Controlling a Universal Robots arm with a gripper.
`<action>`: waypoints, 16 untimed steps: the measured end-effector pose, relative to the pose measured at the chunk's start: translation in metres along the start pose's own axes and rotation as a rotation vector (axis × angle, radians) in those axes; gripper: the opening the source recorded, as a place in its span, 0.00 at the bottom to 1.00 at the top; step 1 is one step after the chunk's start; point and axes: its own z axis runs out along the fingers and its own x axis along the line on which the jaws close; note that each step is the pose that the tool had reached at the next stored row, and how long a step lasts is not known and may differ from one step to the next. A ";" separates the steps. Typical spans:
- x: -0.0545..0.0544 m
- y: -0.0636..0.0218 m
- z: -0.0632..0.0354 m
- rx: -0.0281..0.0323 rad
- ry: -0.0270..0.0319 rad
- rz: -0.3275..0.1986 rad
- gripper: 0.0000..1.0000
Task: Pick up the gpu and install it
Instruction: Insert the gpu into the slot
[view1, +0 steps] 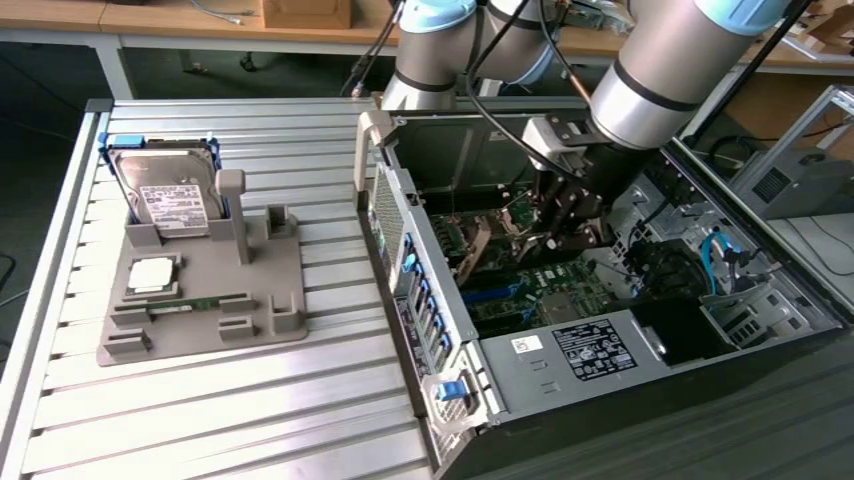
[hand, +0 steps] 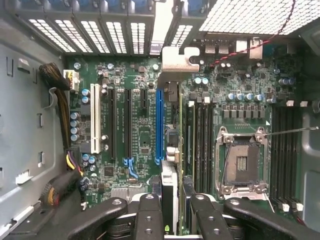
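beside the ribbed bench, inside the open pc case, your gripper holds the gpu edge-on by the blue slot, jaws part closed on it; likely light, stiff, fragile, so pinch board edges only.

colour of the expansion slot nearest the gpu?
The slot is blue; best seen in the wrist view.

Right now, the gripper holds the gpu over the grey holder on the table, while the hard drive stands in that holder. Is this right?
Not quite. The gripper holds the gpu inside the open computer case, near the motherboard, as the wrist view shows. The hard drive does stand in the grey holder.
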 end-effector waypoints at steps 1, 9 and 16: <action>0.000 0.0007 0.0001 0.0000 0.0000 0.000 0.27; 0.004 0.0055 0.0049 0.0001 -0.0001 0.000 0.27; 0.004 0.0054 0.0085 0.0001 0.0000 0.000 0.27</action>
